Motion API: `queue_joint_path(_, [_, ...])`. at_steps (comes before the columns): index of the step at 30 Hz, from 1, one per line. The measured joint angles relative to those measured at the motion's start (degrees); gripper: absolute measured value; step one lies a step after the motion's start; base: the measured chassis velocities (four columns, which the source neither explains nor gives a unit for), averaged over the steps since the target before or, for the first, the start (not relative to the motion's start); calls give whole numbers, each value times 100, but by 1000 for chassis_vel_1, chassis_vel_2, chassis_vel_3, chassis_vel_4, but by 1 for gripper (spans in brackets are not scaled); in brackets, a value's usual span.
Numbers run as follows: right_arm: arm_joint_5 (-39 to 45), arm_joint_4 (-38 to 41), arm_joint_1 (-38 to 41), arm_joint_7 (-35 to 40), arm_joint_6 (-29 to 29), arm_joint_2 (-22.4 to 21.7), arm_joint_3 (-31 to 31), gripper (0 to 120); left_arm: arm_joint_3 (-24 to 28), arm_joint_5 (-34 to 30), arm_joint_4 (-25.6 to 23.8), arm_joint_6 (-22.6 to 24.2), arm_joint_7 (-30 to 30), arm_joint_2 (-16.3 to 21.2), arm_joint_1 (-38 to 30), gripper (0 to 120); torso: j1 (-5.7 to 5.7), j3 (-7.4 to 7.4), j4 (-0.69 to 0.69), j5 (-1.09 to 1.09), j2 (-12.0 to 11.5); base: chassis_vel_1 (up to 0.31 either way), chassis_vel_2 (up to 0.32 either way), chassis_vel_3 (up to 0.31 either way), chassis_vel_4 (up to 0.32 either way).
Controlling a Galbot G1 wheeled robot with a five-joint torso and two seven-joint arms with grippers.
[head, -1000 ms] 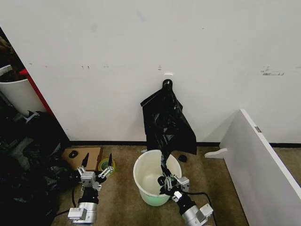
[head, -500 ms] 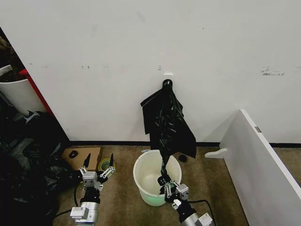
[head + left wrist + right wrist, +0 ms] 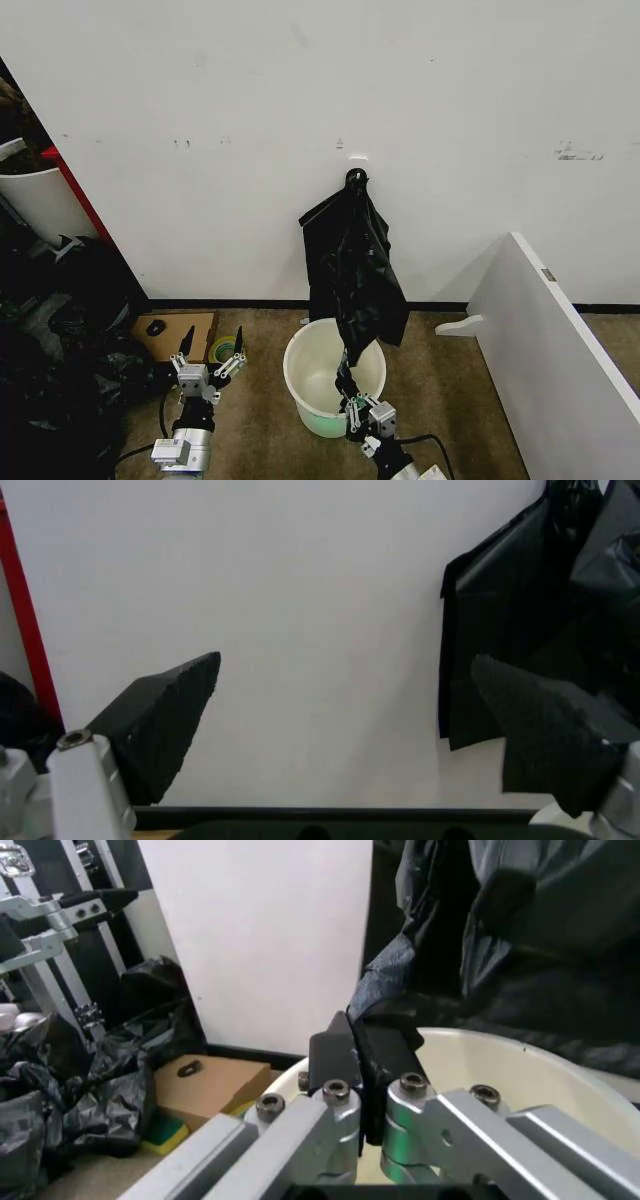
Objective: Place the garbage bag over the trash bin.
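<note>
A glossy, crinkled black garbage bag (image 3: 366,285) hangs from a wall hook and reaches down to the trash bin (image 3: 305,385), a cream-white bucket with a pale green base. My right gripper (image 3: 347,388) is over the bin's near rim, shut on the bag's lower tip. In the right wrist view the right gripper (image 3: 358,1039) pinches a fold of the garbage bag (image 3: 520,967) above the bin's rim (image 3: 500,1057). Left of the bin, my left gripper (image 3: 209,352) stands open and holds nothing. In its wrist view the left gripper (image 3: 350,727) faces the wall, with the garbage bag (image 3: 520,622) off to one side.
A flat black bunch (image 3: 318,245) hangs behind the bag on the same hook (image 3: 353,178). A cardboard box (image 3: 178,333) and a green tape roll (image 3: 226,350) lie by the left gripper. Dark stuffed sacks (image 3: 60,380) pile up at the left. A white board (image 3: 555,340) slants along the right.
My right gripper has drawn back towards me with the bag's tip, and the bag's lower part has swung in over the bin. The left arm has barely shifted.
</note>
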Motion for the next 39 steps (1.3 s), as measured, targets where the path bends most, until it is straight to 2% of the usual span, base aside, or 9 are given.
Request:
queue_joint_path(10, [91, 200, 355, 123, -236, 46, 10, 0, 154, -141, -249, 93, -6, 211, -3, 99, 0, 0, 2, -1, 0, 0, 0, 0, 0])
queue_joint_path(13, [90, 283, 468, 194, -356, 45, 28, 0, 319, -321, -491, 246, 33, 537, -73, 99, 0, 0, 1, 1, 0, 0, 0, 0, 0])
queue_joint_path(18, [-197, 313, 538, 304, -427, 67, 43, 0, 638, -859, -864, 560, 134, 1350, -455, 99, 0, 1, 0, -1, 0, 0, 0, 0, 0])
queue_joint_path(23, [-709, 304, 594, 385, -426, 160, 74, 0, 1071, -1788, -1154, 1043, 199, 2697, -1350, 99, 0, 1, -2, 0, 0, 0, 0, 0, 0])
queue_joint_path(27, [-832, 275, 675, 397, -425, 190, 14, 0, 1222, -2255, -1241, 1265, 240, 3238, -1691, 99, 0, 1, 2, -2, 0, 0, 0, 0, 0])
queue_joint_path(30, [-883, 223, 734, 403, -426, 271, -19, 0, 1784, -2806, -1205, 1556, 315, 3963, -2504, 99, 0, 1, 2, -2, 0, 0, 0, 0, 0])
queue_joint_path(32, [-886, 215, 740, 405, -425, 286, -15, 0, 1988, -2890, -1161, 1607, 324, 4104, -2755, 99, 0, 1, -1, -1, 0, 0, 0, 0, 0])
queue_joint_path(36, [-903, 196, 769, 409, -423, 342, -1, 0, 2999, -3225, -868, 1831, 371, 4583, -4243, 99, 0, 1, -1, 0, 0, 0, 0, 0, 0])
queue_joint_path(39, [-931, 187, 780, 410, -418, 380, 11, 0, 3419, -3393, -694, 1915, 372, 4680, -4860, 99, 1, 1, 0, -2, 0, 0, 0, 0, 0])
